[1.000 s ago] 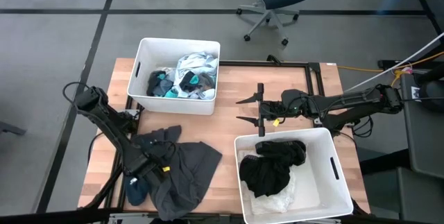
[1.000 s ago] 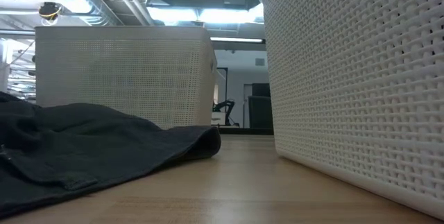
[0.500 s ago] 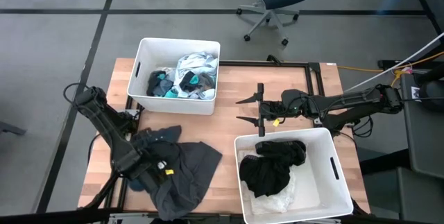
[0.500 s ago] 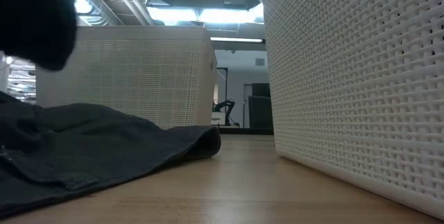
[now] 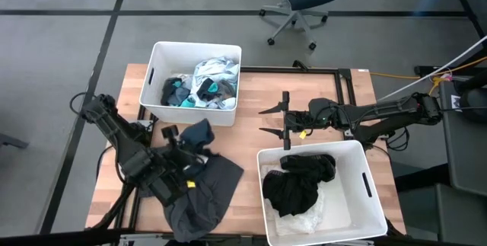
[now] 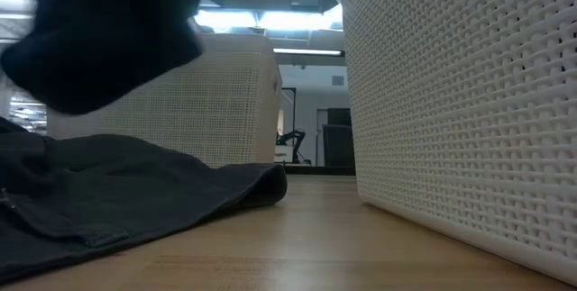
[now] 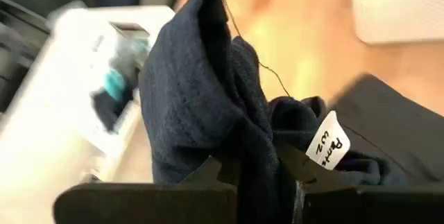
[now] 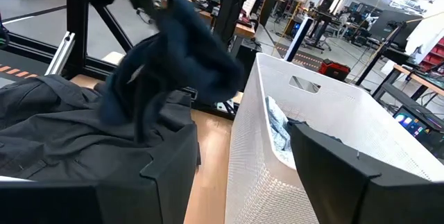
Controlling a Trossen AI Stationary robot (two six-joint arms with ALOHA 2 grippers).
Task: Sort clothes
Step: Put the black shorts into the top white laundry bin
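Observation:
My left gripper (image 5: pixel 185 147) is above the table's near left part, shut on a small dark blue garment (image 5: pixel 199 133). The garment also shows in the left wrist view (image 7: pixel 208 92), the right wrist view (image 8: pixel 180 50) and at the top left of the low view (image 6: pixel 108 39). A dark grey garment (image 5: pixel 204 196) lies spread on the table below it. My right gripper (image 5: pixel 268 122) is open and empty over the table's middle, beside the near right bin. My left gripper pinches a bunched fold of the dark blue garment (image 7: pixel 257 165) between its two fingers (image 7: pixel 211 172). The rest of the garment stands up past the fingertips in a loose bundle. It is lifted clear of the table and of the grey garment.
A white bin (image 5: pixel 156 75) at the far left holds teal, white and dark clothes. A second white bin (image 5: pixel 364 193) at the near right holds a black garment (image 5: pixel 300 181) on white cloth. A white label (image 7: pixel 329 144) with handwriting shows beside the left fingers. Bare wood lies between the bins.
My left gripper has risen from the table's near left corner and swung toward the far and right edges, turning as it went. The dark blue garment has come up with it, lifted clear of the table. The grey garment has stayed in place.

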